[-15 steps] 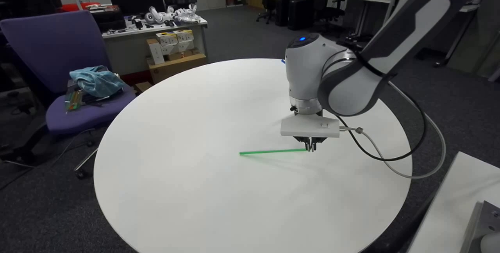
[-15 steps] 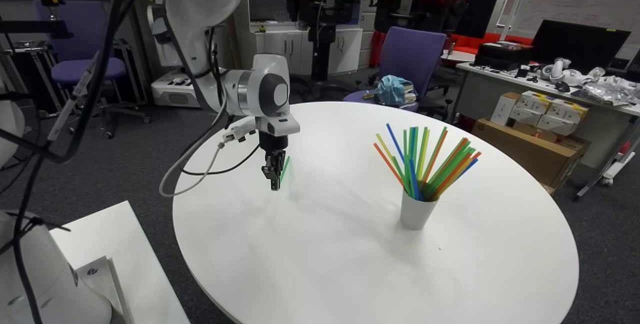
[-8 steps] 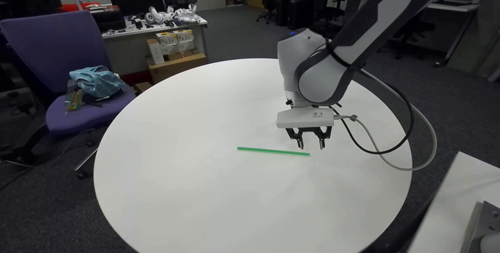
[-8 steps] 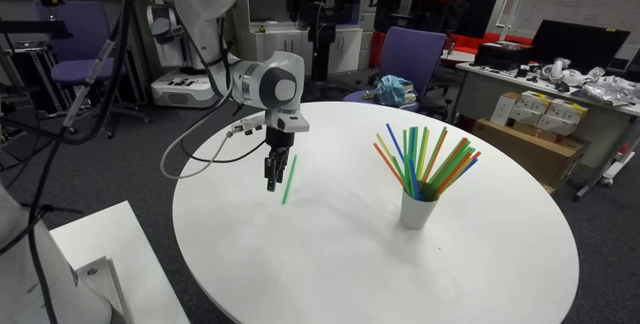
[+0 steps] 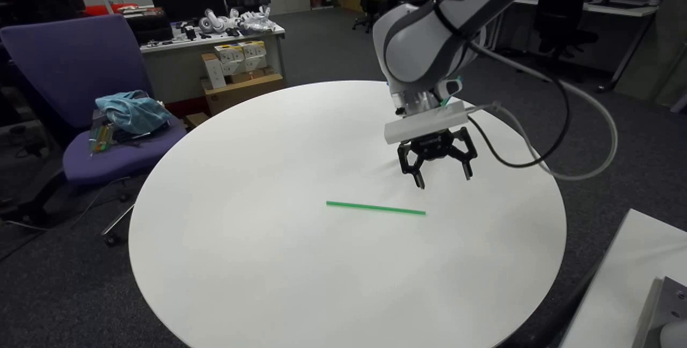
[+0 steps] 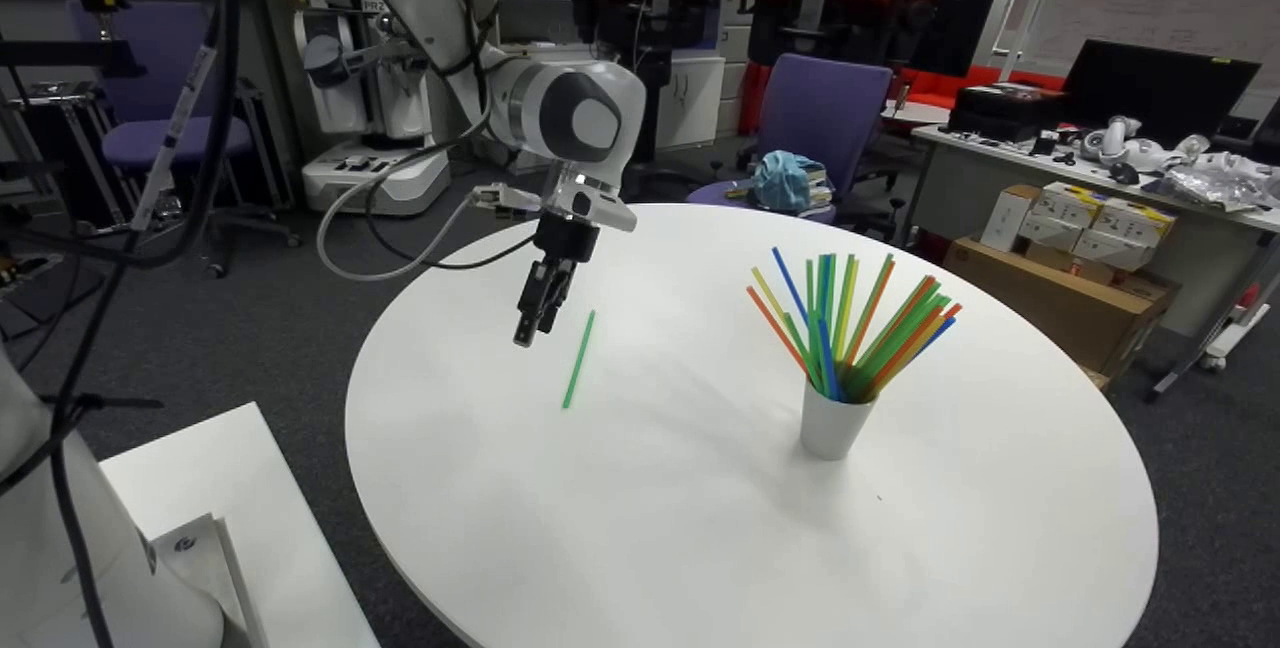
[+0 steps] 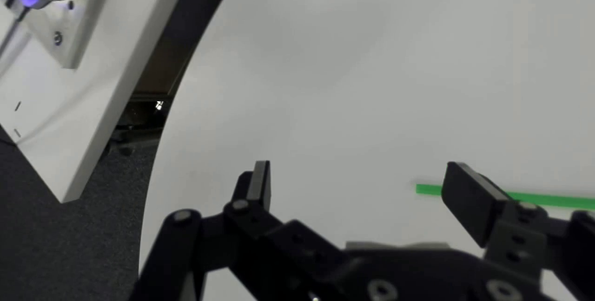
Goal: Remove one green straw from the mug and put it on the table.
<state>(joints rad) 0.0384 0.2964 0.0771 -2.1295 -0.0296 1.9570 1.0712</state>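
1. Our gripper (image 5: 445, 182) hangs above the table (image 5: 257, 267), jaws wide apart, holding nothing.
2. We see the green straw (image 5: 375, 208) flat on it, well apart from the cup (image 6: 834, 427).
3. We guess light, stiffish, easily crushed; pinch gently mid-length.

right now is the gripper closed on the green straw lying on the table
No, in an exterior view the gripper stands open and the green straw lies apart from it on the table.

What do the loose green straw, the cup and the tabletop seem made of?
Loose green straw: likely plastic, smooth, evenly bright colour. Cup: matte-looking white, no sharp highlights; plastic or ceramic, can't tell. Tabletop: probably laminate, satin; white, grainless, with blurred shadows.
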